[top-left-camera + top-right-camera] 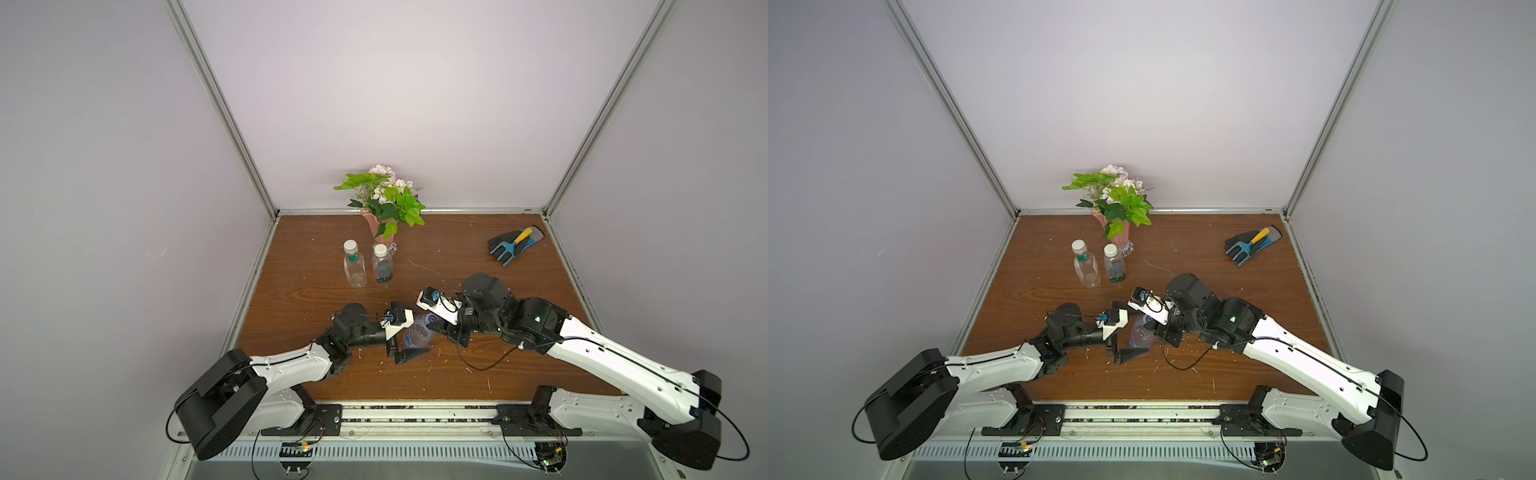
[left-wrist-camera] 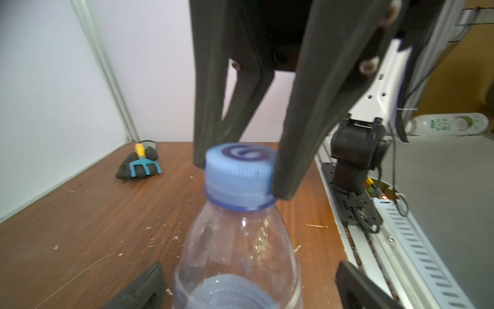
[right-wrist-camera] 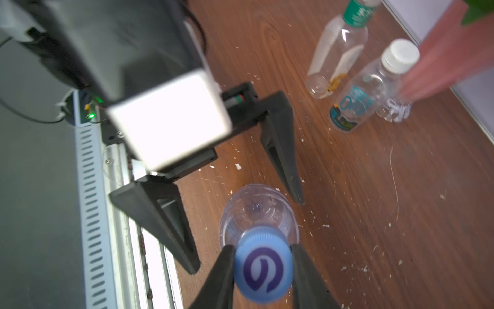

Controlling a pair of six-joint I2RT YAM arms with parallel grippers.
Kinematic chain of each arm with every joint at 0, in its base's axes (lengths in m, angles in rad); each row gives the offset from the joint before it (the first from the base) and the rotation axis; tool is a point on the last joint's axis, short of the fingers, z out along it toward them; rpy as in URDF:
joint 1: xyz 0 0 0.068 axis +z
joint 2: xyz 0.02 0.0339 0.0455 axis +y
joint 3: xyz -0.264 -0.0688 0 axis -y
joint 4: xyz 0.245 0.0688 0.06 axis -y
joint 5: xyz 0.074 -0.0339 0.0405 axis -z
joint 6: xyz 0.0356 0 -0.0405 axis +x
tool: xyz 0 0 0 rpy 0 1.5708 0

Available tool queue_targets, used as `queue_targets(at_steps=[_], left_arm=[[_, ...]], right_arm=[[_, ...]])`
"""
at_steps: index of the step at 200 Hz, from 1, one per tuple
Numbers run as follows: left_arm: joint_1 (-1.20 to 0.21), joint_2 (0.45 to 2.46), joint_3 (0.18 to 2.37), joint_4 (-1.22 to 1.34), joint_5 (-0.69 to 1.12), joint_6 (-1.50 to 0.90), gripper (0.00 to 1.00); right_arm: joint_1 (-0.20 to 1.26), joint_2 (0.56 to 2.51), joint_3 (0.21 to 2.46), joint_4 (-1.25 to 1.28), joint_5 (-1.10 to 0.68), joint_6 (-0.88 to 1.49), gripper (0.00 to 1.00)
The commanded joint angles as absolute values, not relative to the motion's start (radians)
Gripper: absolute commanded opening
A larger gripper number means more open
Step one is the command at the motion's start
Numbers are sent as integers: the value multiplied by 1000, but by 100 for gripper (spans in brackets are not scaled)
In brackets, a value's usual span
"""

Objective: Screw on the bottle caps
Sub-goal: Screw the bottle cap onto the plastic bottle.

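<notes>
A clear bottle (image 1: 417,336) (image 2: 235,254) is held up over the table's front middle. On its neck sits the blue cap (image 2: 240,171) (image 3: 263,270) with the swirl mark. My right gripper (image 3: 263,270) (image 1: 432,322) reaches down from above and is shut on that cap. My left gripper (image 2: 248,289) (image 3: 245,233) is open, with a finger (image 3: 283,149) on each side of the bottle's body, not touching it. Further back stand a squarish bottle (image 1: 354,268) and a round dark-labelled bottle (image 1: 382,266), each with a white cap (image 1: 350,246) (image 1: 379,249) on.
A pink vase (image 1: 384,228) with flowers stands right behind the two capped bottles. A dark glove with a small blue fork (image 1: 515,245) lies at the back right. White specks litter the wooden table (image 1: 540,374).
</notes>
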State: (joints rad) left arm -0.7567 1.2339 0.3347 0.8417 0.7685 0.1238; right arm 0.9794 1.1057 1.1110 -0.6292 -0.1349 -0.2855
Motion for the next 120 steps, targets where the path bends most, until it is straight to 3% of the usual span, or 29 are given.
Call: queue_targets(at_steps=[1,53,120], left_arm=[[-749,1248,388,768,949,190,100],[-750,1274,410,738,1011,214,100],[-769,1302,396,817,908,112,87]], right_arm=[[979,1069,1158,-689,-269,-502,0],[980,1047,1160,-728,-338,-621,0],[980,1060,1145,-630,-321,-558,0]])
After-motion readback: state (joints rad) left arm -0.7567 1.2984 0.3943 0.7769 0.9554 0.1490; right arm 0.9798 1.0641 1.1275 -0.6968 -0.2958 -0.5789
